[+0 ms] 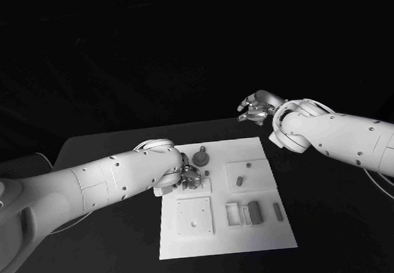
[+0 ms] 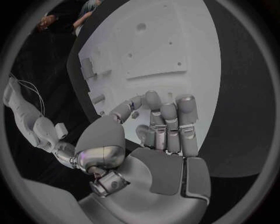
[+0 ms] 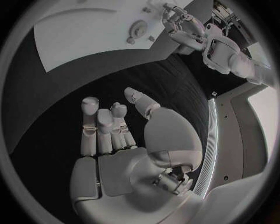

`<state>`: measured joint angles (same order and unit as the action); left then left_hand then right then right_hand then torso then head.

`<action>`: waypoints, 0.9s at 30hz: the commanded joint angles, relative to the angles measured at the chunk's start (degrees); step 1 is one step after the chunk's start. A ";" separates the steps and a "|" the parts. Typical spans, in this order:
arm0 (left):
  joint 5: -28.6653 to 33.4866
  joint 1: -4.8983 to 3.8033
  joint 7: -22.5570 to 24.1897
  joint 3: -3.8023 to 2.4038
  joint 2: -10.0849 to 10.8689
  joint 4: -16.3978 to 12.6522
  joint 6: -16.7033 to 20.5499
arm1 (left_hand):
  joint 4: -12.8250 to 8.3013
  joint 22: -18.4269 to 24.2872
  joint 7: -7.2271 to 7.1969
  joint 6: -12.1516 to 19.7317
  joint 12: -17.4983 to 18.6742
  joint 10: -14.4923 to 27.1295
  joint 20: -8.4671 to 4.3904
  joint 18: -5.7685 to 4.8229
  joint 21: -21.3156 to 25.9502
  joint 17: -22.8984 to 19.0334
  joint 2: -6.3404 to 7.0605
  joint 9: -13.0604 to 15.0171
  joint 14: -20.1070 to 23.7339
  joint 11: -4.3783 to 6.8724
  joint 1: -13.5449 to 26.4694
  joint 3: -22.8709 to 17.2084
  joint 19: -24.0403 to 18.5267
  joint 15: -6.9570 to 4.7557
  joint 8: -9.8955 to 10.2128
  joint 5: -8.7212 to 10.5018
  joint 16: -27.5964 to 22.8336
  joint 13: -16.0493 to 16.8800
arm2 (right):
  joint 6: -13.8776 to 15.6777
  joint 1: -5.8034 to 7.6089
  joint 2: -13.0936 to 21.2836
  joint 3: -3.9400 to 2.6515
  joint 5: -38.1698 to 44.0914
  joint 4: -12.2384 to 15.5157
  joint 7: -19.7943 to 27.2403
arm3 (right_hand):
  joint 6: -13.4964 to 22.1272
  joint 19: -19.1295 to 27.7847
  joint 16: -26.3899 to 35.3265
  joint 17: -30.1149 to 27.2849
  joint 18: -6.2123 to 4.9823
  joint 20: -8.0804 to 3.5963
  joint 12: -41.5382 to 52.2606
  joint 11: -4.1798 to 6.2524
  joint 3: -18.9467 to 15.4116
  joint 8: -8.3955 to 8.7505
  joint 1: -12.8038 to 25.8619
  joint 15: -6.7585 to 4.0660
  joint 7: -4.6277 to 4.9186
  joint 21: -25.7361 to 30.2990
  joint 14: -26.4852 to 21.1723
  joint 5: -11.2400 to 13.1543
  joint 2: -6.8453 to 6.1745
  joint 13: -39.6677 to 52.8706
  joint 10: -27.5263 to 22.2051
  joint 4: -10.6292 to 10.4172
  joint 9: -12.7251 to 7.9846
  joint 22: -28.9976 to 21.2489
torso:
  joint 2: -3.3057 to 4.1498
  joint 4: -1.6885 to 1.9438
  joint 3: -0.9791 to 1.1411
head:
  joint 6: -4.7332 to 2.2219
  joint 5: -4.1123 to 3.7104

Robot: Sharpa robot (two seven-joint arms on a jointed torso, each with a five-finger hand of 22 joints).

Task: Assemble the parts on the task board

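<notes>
Head view: left hand (image 1: pixel 189 175) on task board (image 1: pixel 259 236).

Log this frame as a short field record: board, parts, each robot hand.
board: white task board flat at mid table
parts: small grey parts lying on the board; round part near its far edge
left robot hand: over the board's far left area, fingers curled, a part held
right robot hand: raised beyond the board's far right corner, over black table, holding nothing
</notes>
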<state>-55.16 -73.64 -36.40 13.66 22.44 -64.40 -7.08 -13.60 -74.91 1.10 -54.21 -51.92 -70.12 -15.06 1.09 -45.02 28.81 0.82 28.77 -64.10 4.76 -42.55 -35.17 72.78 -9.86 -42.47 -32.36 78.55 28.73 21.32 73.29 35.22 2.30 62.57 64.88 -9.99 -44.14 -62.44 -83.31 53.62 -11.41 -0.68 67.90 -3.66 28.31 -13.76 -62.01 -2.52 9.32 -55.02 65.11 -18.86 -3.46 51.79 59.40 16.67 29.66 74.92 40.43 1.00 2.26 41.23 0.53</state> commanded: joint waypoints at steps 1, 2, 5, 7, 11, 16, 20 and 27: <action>-0.03 0.04 0.12 -0.01 -0.17 -0.08 -0.65 | -0.27 -0.94 -0.47 -0.35 -0.29 0.57 -0.36 3.08 -0.10 -0.19 -0.72 -0.01 0.49 -0.02 0.64 0.95 -0.20 -0.35 -13.16 -0.07 0.14 -0.14 | -0.76 0.02 0.00 -0.02 0.56 0.11 0.13 | -0.35 0.30 0.21 -0.09 -3.59 0.13 0.19 0.01 -0.32 -0.03 -0.21 0.02 0.87 0.40 -0.38 0.28 0.33 -0.06 -0.46 0.07 -0.08 0.65 | 0.00 0.02 -0.02 | 0.13 0.04; -0.03 0.05 0.11 -0.01 -0.17 -0.07 -0.64 | -0.23 -0.92 -0.47 -0.34 -0.31 0.59 -0.36 3.08 -0.08 -0.26 -0.57 -0.03 0.51 -0.01 0.67 1.15 -0.22 -0.35 -13.16 0.09 0.17 -0.19 | -0.81 0.02 0.00 -0.02 0.56 0.11 0.13 | -0.34 0.30 0.21 -0.09 -3.59 0.13 0.19 0.01 -0.32 -0.03 -0.21 0.02 0.88 0.40 -0.38 0.28 0.33 -0.07 -0.46 0.07 -0.08 0.65 | 0.00 0.01 -0.01 | 0.17 0.06; -0.03 0.05 0.12 -0.01 -0.16 -0.09 -0.53 | -0.04 -0.88 -0.49 -0.34 -0.37 0.61 -0.36 3.08 -0.05 -0.41 -0.26 -0.07 0.53 0.00 0.75 1.49 -0.24 -0.37 -13.17 0.43 0.24 -0.29 | -0.85 0.02 0.00 -0.02 0.56 0.09 0.12 | -0.34 0.30 0.21 -0.09 -3.59 0.14 0.19 0.01 -0.32 -0.03 -0.20 0.03 0.88 0.40 -0.39 0.28 0.34 -0.07 -0.46 0.08 -0.08 0.65 | 0.00 0.03 -0.02 | 0.17 0.01; -0.03 0.05 0.14 -0.01 -0.16 -0.09 -0.49 | 0.16 -0.86 -0.49 -0.35 -0.41 0.62 -0.37 3.09 -0.03 -0.51 -0.08 -0.09 0.55 0.01 0.82 1.67 -0.24 -0.38 -13.18 0.65 0.28 -0.36 | -0.87 0.02 0.01 -0.02 0.56 0.08 0.11 | -0.34 0.29 0.21 -0.09 -3.59 0.14 0.19 0.01 -0.32 -0.03 -0.20 0.03 0.88 0.40 -0.39 0.28 0.35 -0.07 -0.46 0.08 -0.08 0.65 | 0.00 0.03 -0.03 | 0.17 0.01; -0.07 0.05 0.18 -0.01 -0.12 -0.08 -0.53 | 0.39 -0.84 -0.51 -0.35 -0.46 0.62 -0.38 3.10 -0.01 -0.61 0.05 -0.12 0.55 0.02 0.86 1.82 -0.24 -0.39 -13.19 0.86 0.34 -0.43 | -0.89 0.02 0.01 -0.02 0.56 0.10 0.11 | -0.34 0.29 0.20 -0.10 -3.59 0.14 0.20 0.00 -0.32 -0.03 -0.20 0.03 0.88 0.40 -0.39 0.28 0.36 -0.08 -0.47 0.08 -0.09 0.65 | 0.00 0.01 -0.04 | 0.20 0.09; -0.07 0.06 0.26 -0.01 -0.07 -0.08 -0.49 | 0.37 -0.84 -0.55 -0.38 -0.52 0.61 -0.42 3.14 -0.01 -0.69 -0.18 -0.13 0.55 0.05 0.56 1.74 -0.24 -0.42 -13.22 0.81 0.42 -0.49 | -0.97 0.02 0.02 -0.02 0.56 0.08 0.11 | -0.34 0.29 0.20 -0.10 -3.59 0.15 0.21 0.00 -0.33 -0.03 -0.19 0.03 0.88 0.40 -0.39 0.28 0.38 -0.09 -0.47 0.07 -0.09 0.65 | 0.00 0.04 -0.04 | 0.32 0.08; -0.07 0.06 0.36 -0.01 0.00 -0.09 0.02 | 0.20 -0.85 -0.59 -0.41 -0.62 0.60 -0.44 3.17 -0.04 -0.82 -0.64 -0.16 0.55 0.09 0.14 1.66 -0.25 -0.46 -13.25 0.34 0.55 -0.58 | -1.02 0.01 0.00 -0.02 0.56 0.05 0.11 | -0.34 0.29 0.20 -0.10 -3.59 0.15 0.21 0.00 -0.34 -0.03 -0.19 0.03 0.88 0.40 -0.39 0.28 0.40 -0.09 -0.47 0.07 -0.09 0.65 | -0.01 0.02 -0.03 | 0.37 0.10; -0.10 0.06 0.53 -0.02 0.03 -0.10 0.10 | -2.57 -0.97 -0.62 -0.51 -1.10 0.63 -0.44 3.12 -0.31 -1.54 -4.01 -0.35 0.67 0.13 -2.26 0.73 -0.28 -0.51 -13.40 -4.31 1.19 -1.10 | -1.28 0.01 -0.01 -0.02 0.56 -0.01 0.07 | -0.34 0.28 0.19 -0.10 -3.59 0.15 0.23 0.00 -0.34 -0.03 -0.19 0.03 0.88 0.40 -0.39 0.27 0.43 -0.10 -0.47 0.07 -0.10 0.65 | 0.00 0.00 -0.03 | 0.41 0.07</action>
<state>-55.16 -73.60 -36.34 13.67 22.53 -64.40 -7.00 -14.80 -74.95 0.82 -53.94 -52.77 -69.72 -15.24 1.10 -45.02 27.31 0.29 28.51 -63.70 4.74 -41.62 -33.48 72.56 -10.21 -47.46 -36.39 79.61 27.71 20.91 73.28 35.24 2.30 62.58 64.83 -10.04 -44.01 -62.53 -83.31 53.57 -11.42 -0.59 67.89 -3.66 28.31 -13.76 -62.01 -2.52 9.44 -54.78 65.11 -18.86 -3.46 51.75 59.40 16.67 29.62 74.92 40.42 1.02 2.22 41.62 0.62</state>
